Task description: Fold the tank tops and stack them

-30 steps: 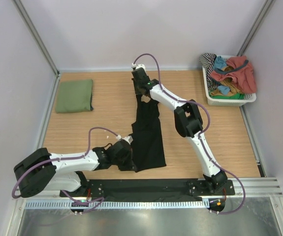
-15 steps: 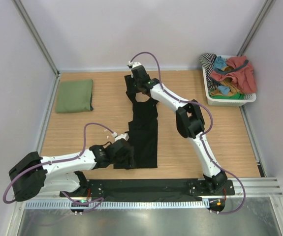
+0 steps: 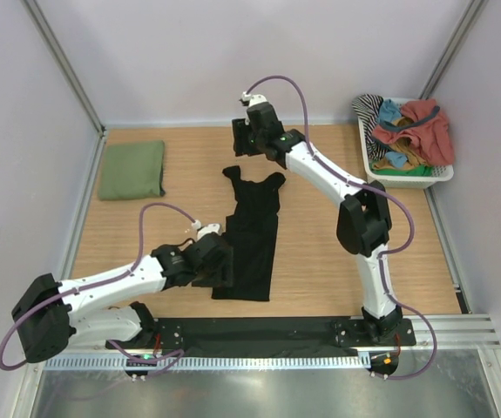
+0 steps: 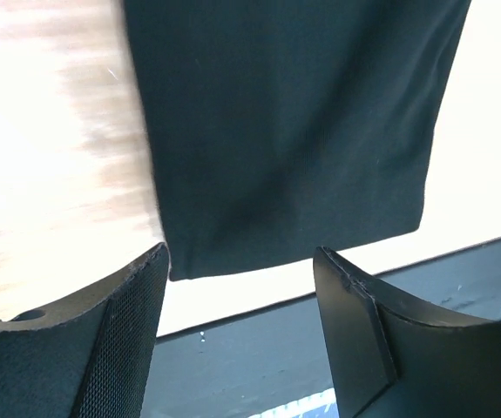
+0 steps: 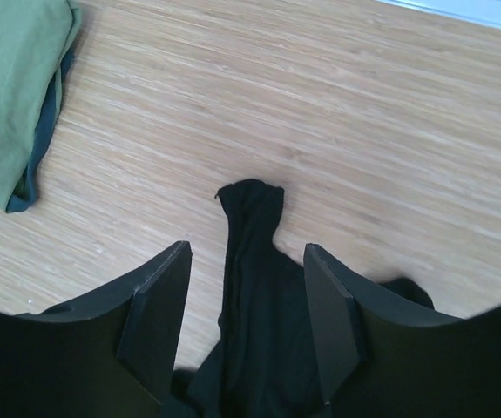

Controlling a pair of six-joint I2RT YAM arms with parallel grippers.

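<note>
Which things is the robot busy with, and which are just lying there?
For the job:
- black top, spread out in the middle
- green top, folded, far left

Just lying about:
- basket, far right
- heap of clothes in it

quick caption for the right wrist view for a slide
Open right gripper above a strap of the black tank top, folded green tank top at upper left.
</note>
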